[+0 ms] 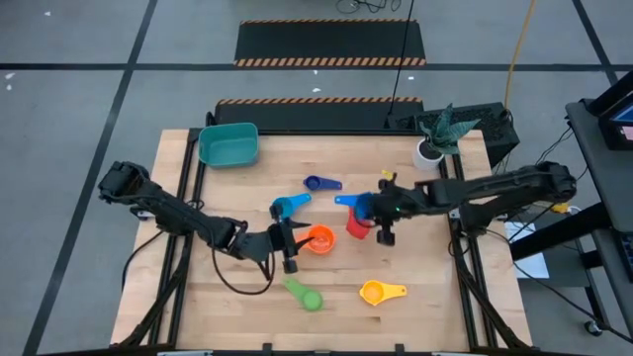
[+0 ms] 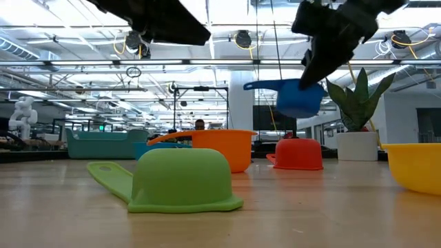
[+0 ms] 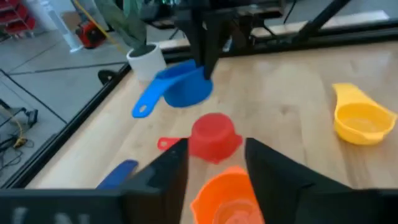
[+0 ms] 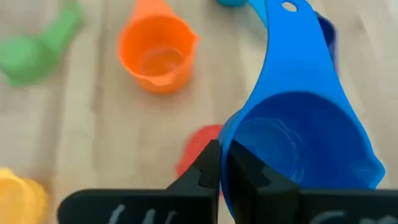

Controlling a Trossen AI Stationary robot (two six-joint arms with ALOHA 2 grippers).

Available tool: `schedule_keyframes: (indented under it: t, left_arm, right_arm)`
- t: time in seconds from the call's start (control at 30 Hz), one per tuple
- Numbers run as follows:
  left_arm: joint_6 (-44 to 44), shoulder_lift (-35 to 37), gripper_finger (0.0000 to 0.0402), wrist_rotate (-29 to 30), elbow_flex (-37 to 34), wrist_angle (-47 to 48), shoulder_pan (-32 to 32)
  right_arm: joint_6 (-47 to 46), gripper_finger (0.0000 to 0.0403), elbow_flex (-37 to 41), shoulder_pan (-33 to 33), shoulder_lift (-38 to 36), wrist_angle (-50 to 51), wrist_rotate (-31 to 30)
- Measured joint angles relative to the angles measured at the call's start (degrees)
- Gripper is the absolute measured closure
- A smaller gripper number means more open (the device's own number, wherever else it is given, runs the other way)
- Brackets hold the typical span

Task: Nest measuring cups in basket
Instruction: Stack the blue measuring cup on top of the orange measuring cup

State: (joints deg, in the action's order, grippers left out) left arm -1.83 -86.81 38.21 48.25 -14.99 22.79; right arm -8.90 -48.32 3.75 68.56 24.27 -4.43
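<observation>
The blue cup (image 4: 298, 149) is clamped by its rim in the right gripper (image 4: 222, 163) above the red cup (image 3: 212, 137); a thin hold, so it could slip. The left gripper (image 3: 214, 163) is parted over the orange cup (image 3: 229, 198), which may be nudged.

The blue cup (image 4: 305, 143) hides part of the red cup (image 4: 200, 149) from above.

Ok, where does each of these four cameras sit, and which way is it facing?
High: overhead, straight down on table, both arms.
Low: tabletop level, across green cup into room; arms overhead.
Left wrist: behind left gripper, open above orange cup.
Right wrist: behind right gripper, shut on blue cup.
Shared: all show the red cup.
</observation>
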Motion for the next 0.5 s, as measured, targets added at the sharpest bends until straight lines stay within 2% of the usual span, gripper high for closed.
schedule_keyframes:
  t: [0.17, 0.3, 0.4, 0.5]
  left_arm:
    - [4.87, -4.53, 0.0194, -1.14, 0.0, -5.69, -0.42]
    - [13.89, -9.53, 0.0195, -1.62, 0.13, -13.43, -0.05]
    - [18.32, -12.04, 0.0199, -1.45, 1.92, -14.63, 0.66]
    - [23.01, -13.98, 0.0201, 2.48, 3.95, -14.36, 1.67]
  right_arm:
    - [-6.01, 0.04, 3.91, 5.04, -0.53, -7.04, 0.09]
    - [-9.8, 0.04, 5.3, 8.46, -0.53, -10.63, 0.19]
    - [-11.55, 0.04, 5.73, 10.68, -0.49, -13.06, 0.28]
    - [-11.63, 0.04, 5.76, 12.17, -0.1, -16.43, 0.28]
